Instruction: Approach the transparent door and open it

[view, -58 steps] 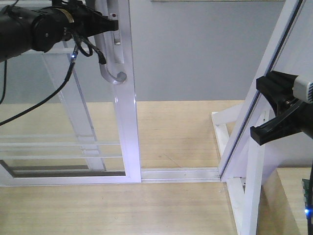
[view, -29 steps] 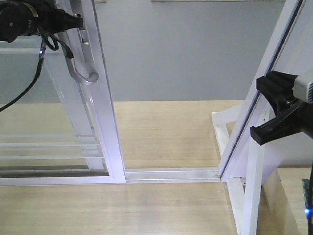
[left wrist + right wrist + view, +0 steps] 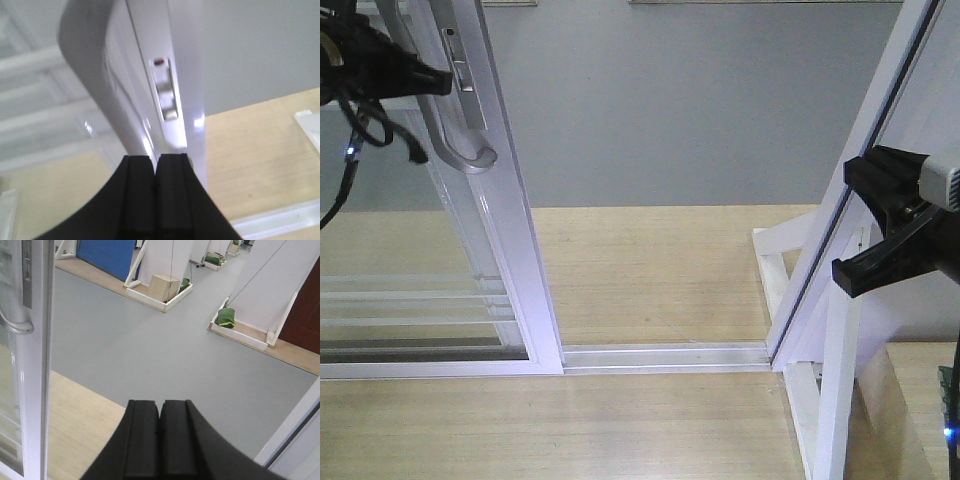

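Since the earlier frame, the white-framed clear-glass sliding door (image 3: 505, 240) has travelled further left along the white floor track (image 3: 665, 355). Left gripper (image 3: 155, 165) closed beside its grey curved handle (image 3: 460, 150); right gripper (image 3: 160, 412) closed, empty.

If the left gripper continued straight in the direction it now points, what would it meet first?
The left gripper, its fingers closed together, points at the white frame of the transparent door, just below the lock plate. It would probably meet that frame first; it may already be touching it, since depth is unclear.
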Motion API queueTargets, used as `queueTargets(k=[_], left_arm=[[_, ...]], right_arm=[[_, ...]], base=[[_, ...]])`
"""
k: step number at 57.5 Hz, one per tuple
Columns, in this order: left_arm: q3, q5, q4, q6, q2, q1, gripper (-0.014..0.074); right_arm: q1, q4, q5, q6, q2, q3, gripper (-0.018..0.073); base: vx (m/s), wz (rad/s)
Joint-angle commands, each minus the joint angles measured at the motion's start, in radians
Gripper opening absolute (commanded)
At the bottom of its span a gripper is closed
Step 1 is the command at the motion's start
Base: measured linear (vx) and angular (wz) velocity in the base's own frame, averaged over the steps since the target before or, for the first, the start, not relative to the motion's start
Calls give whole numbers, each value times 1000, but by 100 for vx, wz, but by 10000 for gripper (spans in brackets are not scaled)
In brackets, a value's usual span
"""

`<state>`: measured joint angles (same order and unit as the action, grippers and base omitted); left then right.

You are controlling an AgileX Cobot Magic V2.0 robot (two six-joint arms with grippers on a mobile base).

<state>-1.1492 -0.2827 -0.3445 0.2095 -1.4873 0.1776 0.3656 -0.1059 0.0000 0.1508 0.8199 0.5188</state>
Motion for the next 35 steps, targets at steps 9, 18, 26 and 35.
queueTargets(k=[9, 18, 26, 35], left_arm=[[244, 143, -3, -1, 297, 28, 0], [416, 148, 1, -1, 513, 72, 0], [564, 118, 95, 0, 729, 101, 0], [693, 57, 161, -1, 944, 105, 0]], right_arm=[[-4, 3, -16, 5, -62, 30, -4], [-4, 38, 71, 2, -159, 30, -4], [-4, 93, 184, 2, -268, 30, -4], [-4, 92, 285, 23, -379, 5, -4]], base=[[0, 0], [0, 0], [0, 0], [0, 0]])
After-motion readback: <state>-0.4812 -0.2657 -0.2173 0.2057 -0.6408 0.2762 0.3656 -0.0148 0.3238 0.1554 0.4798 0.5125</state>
